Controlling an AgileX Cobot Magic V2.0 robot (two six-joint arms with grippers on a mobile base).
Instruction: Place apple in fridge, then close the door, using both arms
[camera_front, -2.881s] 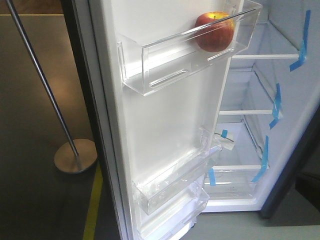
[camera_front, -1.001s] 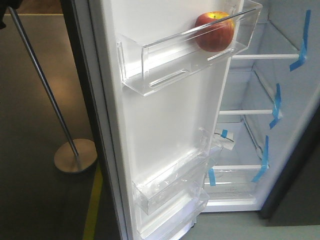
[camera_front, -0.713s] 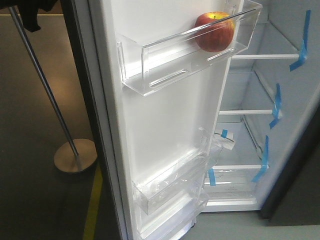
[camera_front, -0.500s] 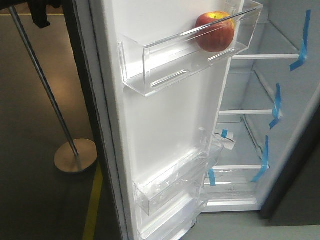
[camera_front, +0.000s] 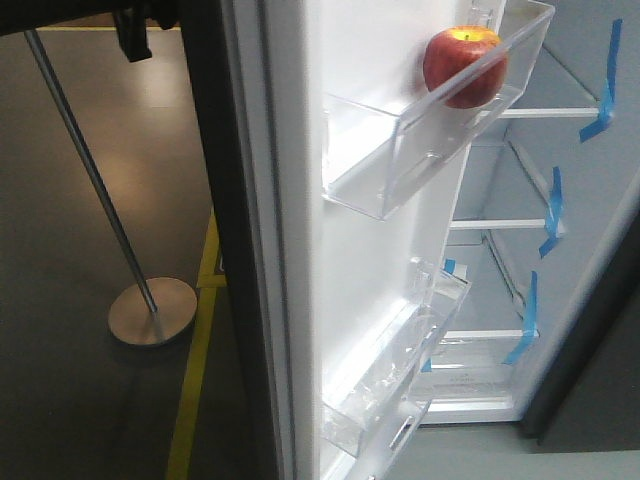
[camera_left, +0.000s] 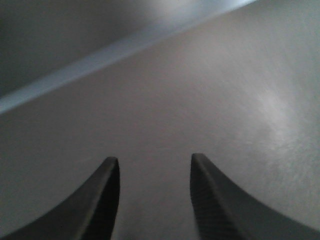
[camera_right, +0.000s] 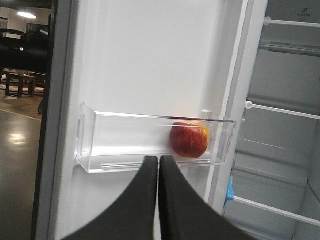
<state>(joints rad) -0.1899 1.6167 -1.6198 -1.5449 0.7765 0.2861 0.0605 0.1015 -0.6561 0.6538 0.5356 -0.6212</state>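
Observation:
The red apple (camera_front: 465, 65) sits in the upper clear bin (camera_front: 420, 150) of the door (camera_front: 350, 260), whose white liner faces me. The fridge (camera_front: 585, 210) stands open at the right, with white shelves and blue tape (camera_front: 605, 95). My left gripper (camera_left: 155, 162) is open and empty, close against a plain grey surface (camera_left: 225, 100). A black part of that arm (camera_front: 130, 30) shows at the top left, behind the door's outer side. My right gripper (camera_right: 159, 159) is shut and empty, in front of the bin (camera_right: 125, 150), just left of the apple (camera_right: 189, 139).
A metal pole with a round base (camera_front: 150, 312) stands on the dark floor at the left. A yellow floor line (camera_front: 195, 380) runs beside the door's edge. Lower clear door bins (camera_front: 400, 370) jut out toward the fridge's shelves (camera_front: 500, 224).
The door has swung toward the fridge, carrying the apple and bins to the right. The black arm part at the top left has moved right, up to the door's outer side.

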